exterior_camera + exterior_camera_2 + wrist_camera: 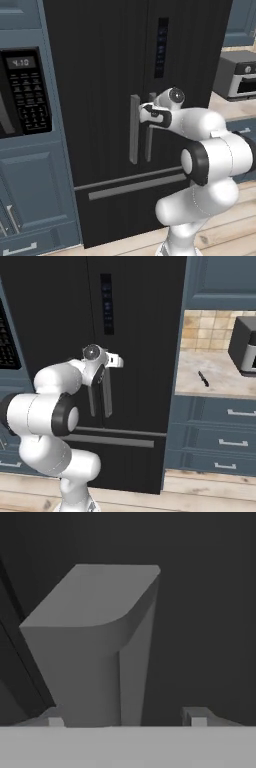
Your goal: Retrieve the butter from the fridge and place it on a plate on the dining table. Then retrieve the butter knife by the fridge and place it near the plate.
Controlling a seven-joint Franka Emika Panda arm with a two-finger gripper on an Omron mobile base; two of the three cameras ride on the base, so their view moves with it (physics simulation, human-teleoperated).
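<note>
Spread apart, the pincer [125, 716] sits at the top end of the right-hand door handle [95, 652] of the fridge [100, 75], one fingertip [52, 717] on each side of the grey bar, though whether they touch it cannot be told. Both fridge doors look closed, with the dark display strip [106, 303] above the hand. Right of the fridge, the butter knife [203, 378] lies on the worktop [220, 383], towards its front edge and near the fridge-side end. A toaster oven [244, 343] stands further right.
</note>
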